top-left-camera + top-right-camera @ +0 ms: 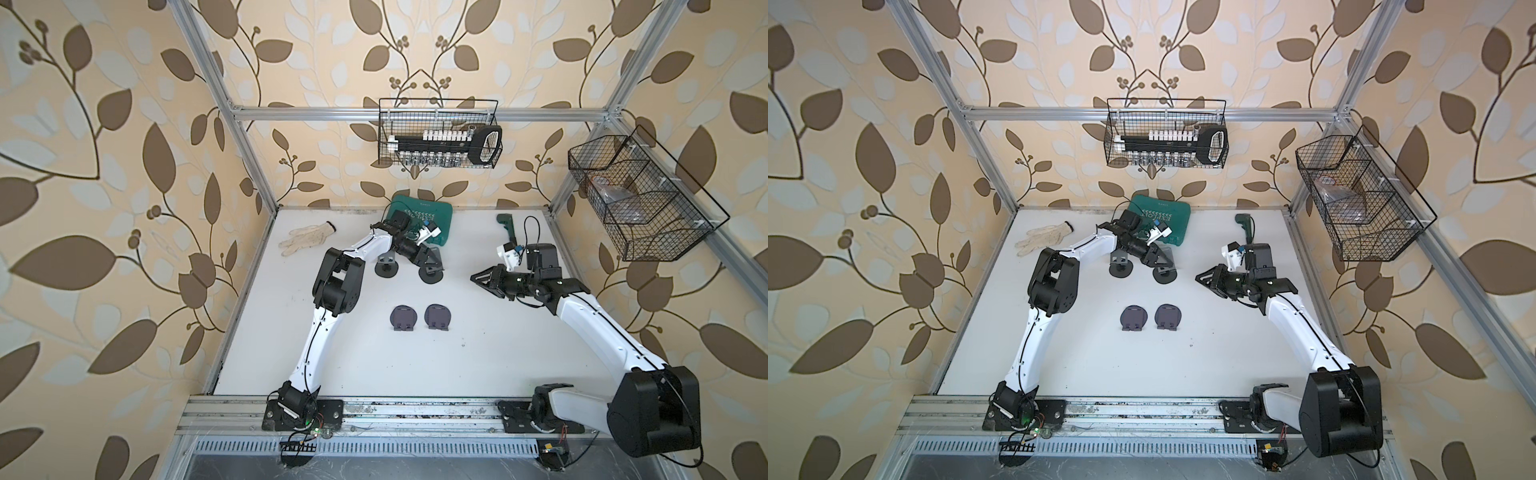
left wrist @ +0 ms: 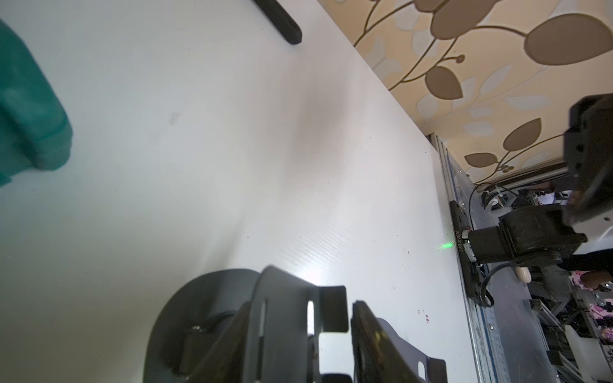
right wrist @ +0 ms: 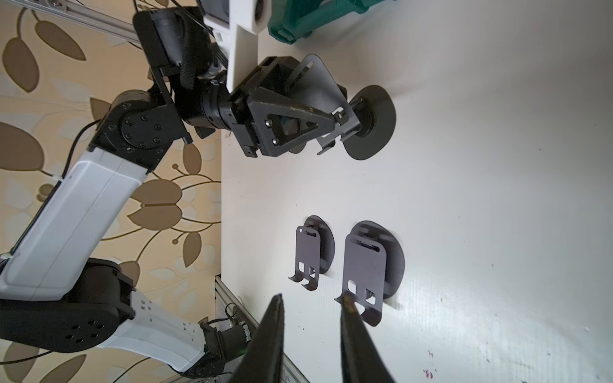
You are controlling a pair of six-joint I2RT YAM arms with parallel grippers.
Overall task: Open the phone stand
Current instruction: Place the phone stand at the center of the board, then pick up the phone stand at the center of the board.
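A white glove (image 1: 305, 239) is lying at the far left of the table (image 1: 457, 353). The left arm (image 1: 316, 328) is leaning up from the front rail, holding a sharp bend at the elbow and pointing its forearm rightward toward the back.

The left gripper (image 1: 429, 259) is sitting low over the phone stand (image 1: 431, 275). That stand is standing opened on its round base near the back, just in front of the green case (image 1: 428, 216). The jaws are standing apart, straddling the stand's raised plate. In the left wrist view a gap is showing between one finger (image 2: 371, 338) and the plate's edge.

A second opened stand (image 1: 386, 266) is standing just left of it. Mid-table, the left folded stand (image 1: 404, 318) and right folded stand (image 1: 437, 316) are lying flat side by side.

The right arm (image 1: 590, 324) is slanting back and leftward from its big elbow, holding the right gripper (image 1: 478, 277) level above the table and pointing left, well apart from every stand. Its jaws are standing slightly apart with nothing between them. A green tool (image 1: 506, 224) is lying behind it.
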